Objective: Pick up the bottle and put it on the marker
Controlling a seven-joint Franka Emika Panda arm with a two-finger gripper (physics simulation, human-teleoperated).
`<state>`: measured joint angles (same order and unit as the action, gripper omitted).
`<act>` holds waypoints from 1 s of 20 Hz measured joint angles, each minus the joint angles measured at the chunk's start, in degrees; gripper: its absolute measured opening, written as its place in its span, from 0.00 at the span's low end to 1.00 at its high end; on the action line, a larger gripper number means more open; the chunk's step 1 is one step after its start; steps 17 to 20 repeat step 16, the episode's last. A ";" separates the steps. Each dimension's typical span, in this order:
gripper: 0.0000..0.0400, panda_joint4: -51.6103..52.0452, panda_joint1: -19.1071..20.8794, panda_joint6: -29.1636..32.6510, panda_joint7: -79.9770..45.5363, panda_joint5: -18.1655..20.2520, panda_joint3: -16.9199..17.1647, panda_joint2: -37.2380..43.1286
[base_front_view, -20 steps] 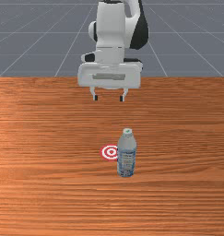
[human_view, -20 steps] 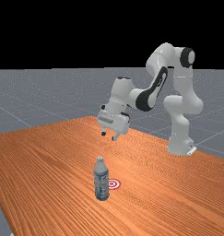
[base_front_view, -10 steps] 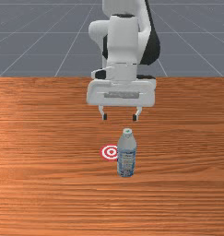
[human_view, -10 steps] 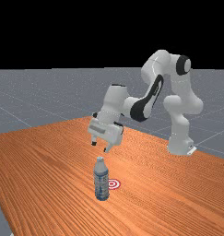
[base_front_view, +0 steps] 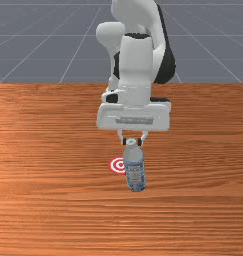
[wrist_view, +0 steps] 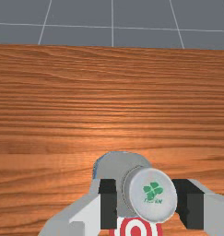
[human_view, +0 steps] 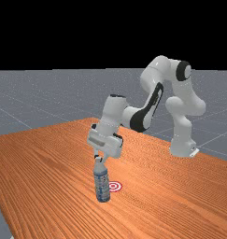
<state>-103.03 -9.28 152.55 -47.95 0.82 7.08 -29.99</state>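
Across the front view, left to right: one table [base_front_view: 43, 210], orange-brown, grey lined floor [base_front_view: 38, 40] beyond its edge; one marker [base_front_view: 116, 165], red-and-white rings, flat on the wood; one bottle [base_front_view: 135, 172], foot near the marker, top tilted toward the front view's left; one gripper [base_front_view: 132, 141], fingers narrowly parted, clasped the bottle's neck from two sides.

The table [base_front_view: 53, 150] counts one, and so does the arm [human_view: 116, 109], which has one gripper [base_front_view: 132, 142] and two fingers [wrist_view: 108, 207]. There is one bottle [base_front_view: 135, 172] with one cap [wrist_view: 165, 179] and one clover [wrist_view: 153, 190] print, and one marker [human_view: 117, 186].
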 joint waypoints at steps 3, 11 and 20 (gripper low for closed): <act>0.42 -0.23 -0.09 0.32 -0.09 0.05 0.00 0.16; 0.40 -11.99 -0.48 0.41 -0.74 -1.40 1.70 10.09; 0.40 -15.31 0.07 0.46 -0.98 -1.76 2.56 10.69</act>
